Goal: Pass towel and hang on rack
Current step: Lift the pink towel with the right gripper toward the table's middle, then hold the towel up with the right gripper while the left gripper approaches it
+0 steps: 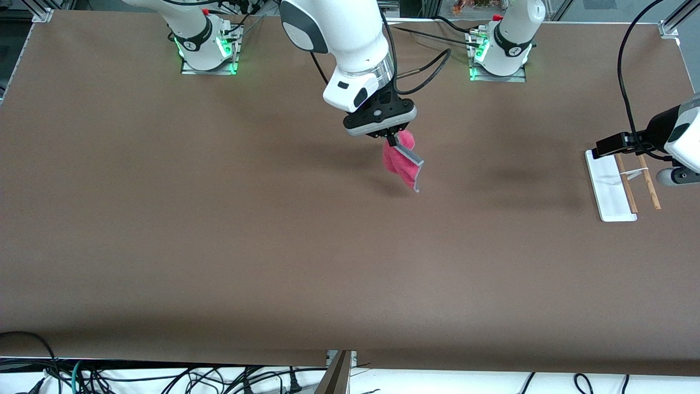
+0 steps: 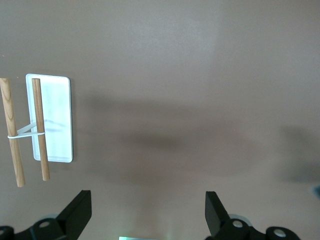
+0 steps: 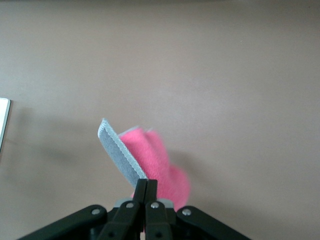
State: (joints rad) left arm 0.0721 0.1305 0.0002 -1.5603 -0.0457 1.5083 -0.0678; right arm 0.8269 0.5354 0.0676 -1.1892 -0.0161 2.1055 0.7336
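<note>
The pink-red towel [image 1: 402, 161] with a grey edge hangs in the air over the middle of the table, pinched at its top by my right gripper [image 1: 392, 138], which is shut on it. In the right wrist view the towel [image 3: 155, 160] sticks up above the closed fingers [image 3: 145, 190]. The rack [image 1: 618, 186], a white flat base with two thin wooden rods, lies toward the left arm's end of the table. My left gripper [image 2: 148, 210] hovers over bare table beside the rack [image 2: 52, 120], open, with nothing between its fingers.
Both arm bases [image 1: 208, 46] stand along the table edge farthest from the front camera. A black cable [image 1: 629, 82] loops above the left arm's wrist. Cables lie below the table's near edge [image 1: 164, 377].
</note>
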